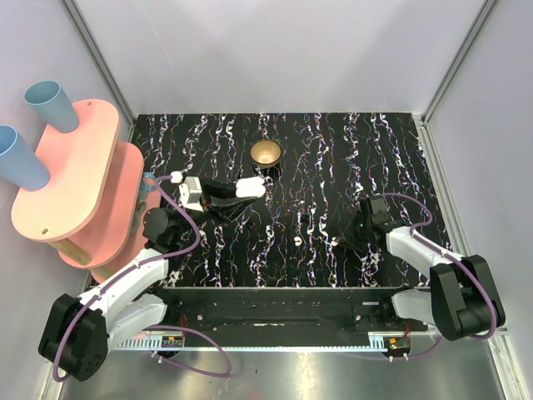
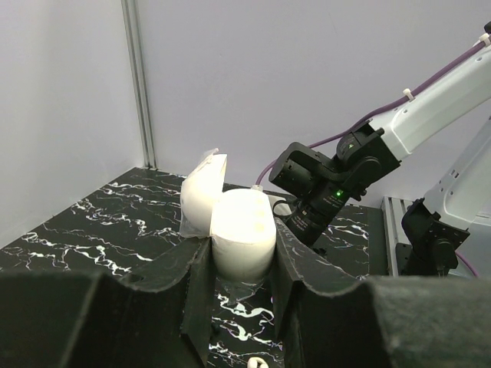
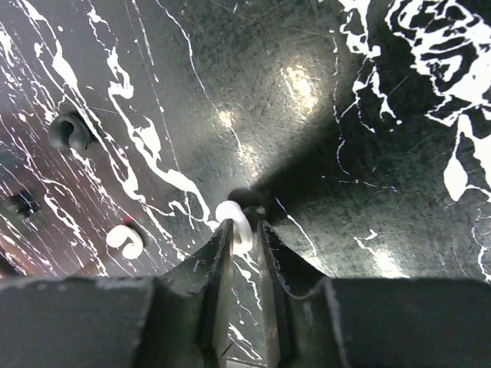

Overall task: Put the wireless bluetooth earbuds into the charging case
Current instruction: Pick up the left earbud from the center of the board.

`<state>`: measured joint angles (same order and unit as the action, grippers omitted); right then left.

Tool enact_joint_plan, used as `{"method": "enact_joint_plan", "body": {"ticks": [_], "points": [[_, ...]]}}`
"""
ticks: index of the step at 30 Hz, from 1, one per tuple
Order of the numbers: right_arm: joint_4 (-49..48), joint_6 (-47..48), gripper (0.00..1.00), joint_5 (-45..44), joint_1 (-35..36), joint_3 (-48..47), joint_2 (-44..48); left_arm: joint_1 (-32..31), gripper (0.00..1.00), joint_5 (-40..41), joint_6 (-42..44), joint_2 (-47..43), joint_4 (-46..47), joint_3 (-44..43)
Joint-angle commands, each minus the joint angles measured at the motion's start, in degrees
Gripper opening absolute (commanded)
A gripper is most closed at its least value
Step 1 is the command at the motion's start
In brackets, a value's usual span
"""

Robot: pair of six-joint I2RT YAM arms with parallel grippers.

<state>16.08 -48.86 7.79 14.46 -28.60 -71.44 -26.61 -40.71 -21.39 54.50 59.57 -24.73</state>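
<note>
My left gripper (image 1: 246, 191) (image 2: 242, 264) is shut on the charging case (image 1: 251, 187) (image 2: 244, 234), a glossy white pod held above the table with its lid (image 2: 201, 195) hinged open to the left. My right gripper (image 1: 343, 241) (image 3: 244, 230) is down at the tabletop, its jaws narrow around one white earbud (image 3: 232, 214). The left finger touches that bud and a thin gap shows at the right finger. A second earbud (image 1: 298, 241) (image 3: 126, 239) (image 2: 257, 363) lies loose on the black marbled table, left of the right gripper.
A round brass bowl (image 1: 266, 153) stands at the back centre, just behind the case. A pink two-tier shelf (image 1: 75, 175) with two blue cups (image 1: 50, 104) stands off the table's left edge. The right arm (image 2: 330, 192) shows beyond the case in the left wrist view.
</note>
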Motion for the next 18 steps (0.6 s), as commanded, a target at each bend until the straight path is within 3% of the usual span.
{"method": "enact_joint_plan", "body": {"ticks": [1, 12, 18], "points": [[-1.5, 1.4, 0.22, 1.7, -0.2, 0.3, -0.4, -0.1, 0.00, 0.3, 0.1, 0.0, 2.4, -1.7], [-3.2, 5.2, 0.00, 4.8, -0.2, -0.5, 4.0, -0.1, 0.00, 0.1, 0.3, 0.5, 2.3, -1.8], [-3.5, 12.9, 0.00, 12.5, -0.3, -6.3, 7.6, -0.1, 0.00, -0.5, 0.4, 0.7, 1.9, -2.1]]}}
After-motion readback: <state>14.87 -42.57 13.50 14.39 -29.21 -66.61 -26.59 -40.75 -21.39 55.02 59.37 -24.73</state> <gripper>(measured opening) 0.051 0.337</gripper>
